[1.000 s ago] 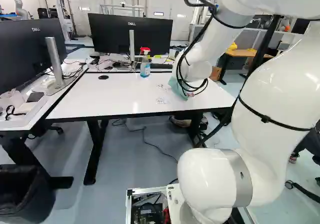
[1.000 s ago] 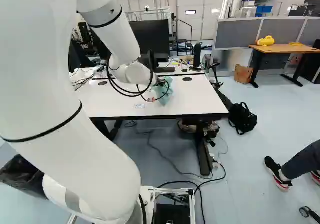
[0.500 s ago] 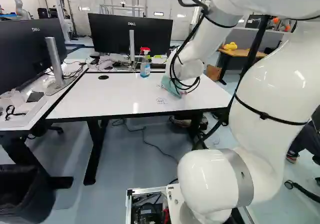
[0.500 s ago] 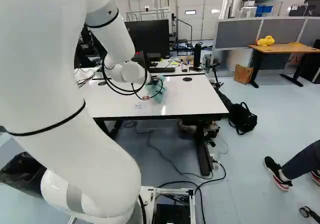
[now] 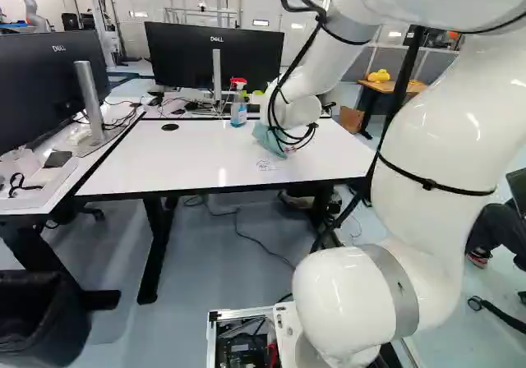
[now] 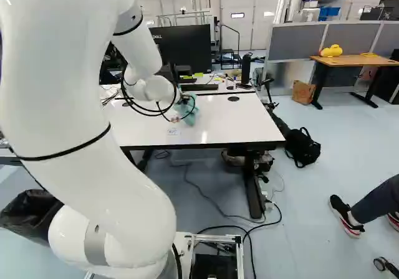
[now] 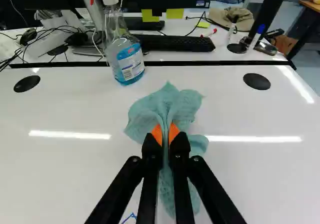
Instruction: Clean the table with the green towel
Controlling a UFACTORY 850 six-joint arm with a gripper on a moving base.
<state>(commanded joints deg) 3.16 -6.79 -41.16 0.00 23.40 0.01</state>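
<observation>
1. One white table [image 5: 148,164] is standing ahead of the base, its front edge facing the arm.
2. The arm [image 5: 448,150] is rising from its joint and reaching over the front edge toward the table's right half.
3. Two monitors are standing around the table: one [image 5: 177,54] beyond the back edge, another [image 5: 45,80] past the left edge.
4. A dark bin [image 5: 41,323] is sitting on the floor, at the left of the left base view.
5. A black bag [image 6: 302,148] is lying on the floor, past the table's front right corner.
6. A black keyboard [image 7: 175,43] is lying just beyond the back edge.
7. The towel [image 6: 191,111], pale green, is resting on the tabletop, slightly right of the middle and nearer the back edge than the front one. It is bunching at the grip and fanning out ahead of the fingers.
8. The gripper [image 6: 184,98] is clenching the towel; in the wrist view, both orange pads [image 7: 157,134] are pinching a fold between them.
9. A spray bottle [image 5: 238,112] is standing just inside the back edge, near the towel and apart from it.
10. Two black discs [image 7: 26,83] [image 7: 257,81] are sitting in the tabletop, one toward each back corner.
11. A small scribble [image 5: 266,165] is showing between the towel and the front edge.
</observation>
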